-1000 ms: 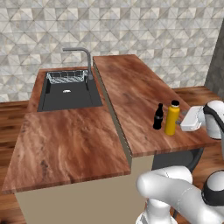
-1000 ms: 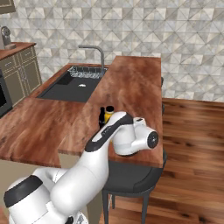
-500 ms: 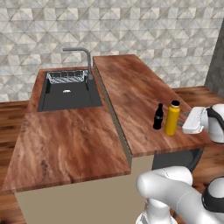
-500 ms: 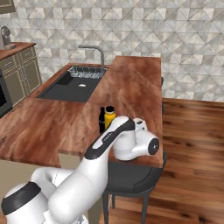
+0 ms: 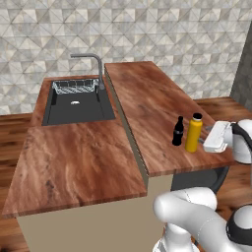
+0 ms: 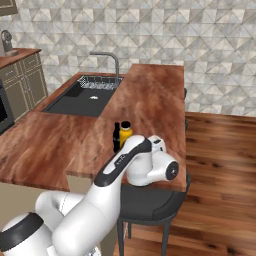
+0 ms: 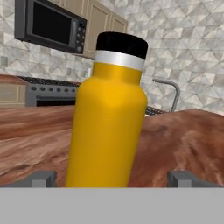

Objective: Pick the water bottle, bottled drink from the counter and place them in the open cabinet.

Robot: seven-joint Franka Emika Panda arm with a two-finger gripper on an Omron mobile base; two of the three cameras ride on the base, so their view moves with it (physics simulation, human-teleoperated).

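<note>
The yellow water bottle (image 5: 194,133) with its black cap stands upright near the right front edge of the reddish-brown counter (image 5: 147,98). The slim black bottled drink (image 5: 177,131) stands just left of it, a small gap between them. My gripper (image 5: 206,141) sits level with the water bottle on its right side, open, holding nothing. In the hand view the water bottle (image 7: 109,127) looms close and upright, with my gripper (image 7: 113,179) open and its tips (image 7: 43,178) wide of the bottle's base on both sides. From the right, the water bottle (image 6: 125,132) and the bottled drink (image 6: 116,138) peek out behind my arm. The open cabinet is out of view.
A dark sink (image 5: 78,106) with a faucet (image 5: 93,61) lies in the lower counter (image 5: 78,162) to the left. A dark stool (image 6: 150,202) stands under the counter's front edge. A microwave (image 7: 48,24) and a stove (image 7: 48,94) show far behind.
My hand has edged a little closer to the water bottle and my elbow has dropped. The jaws stay open and both bottles stand where they were.
</note>
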